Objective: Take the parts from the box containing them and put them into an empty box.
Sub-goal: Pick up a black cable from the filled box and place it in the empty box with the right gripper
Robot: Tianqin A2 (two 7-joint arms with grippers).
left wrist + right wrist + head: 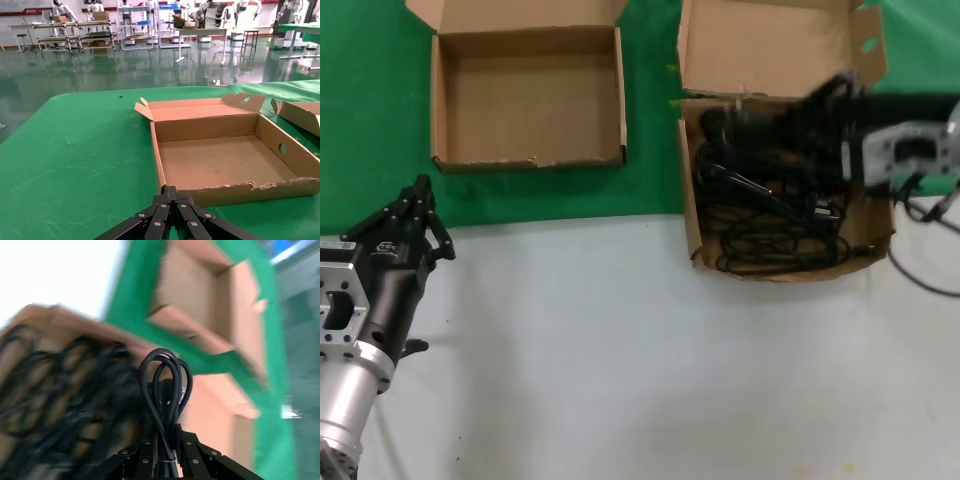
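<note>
Holding a looped cord (166, 390) between closed fingers, the right gripper (167, 456) sits over the full box (692, 215) at the right side of the green mat (360, 120), where the mat's front edge meets the white tabletop (620, 360). The grip takes the folded loops together just above the fingertips, so the whole bundle should come up as one piece and not unwind. In the head view the gripper is a dark shape against the tangle of cords (775, 230), so whether the held cord is clear of the others cannot be confirmed; it appears partly raised. The remaining cords lie spread across most of the box. The empty box (528, 100) stands well apart toward the mat's left rear, lid flap folded back, leaving its interior open from above for the drop. The left gripper (420, 195) is parked at the left side, by the green mat's front edge, fingers together and holding nothing, pointed toward the empty box and out of the transfer path.
</note>
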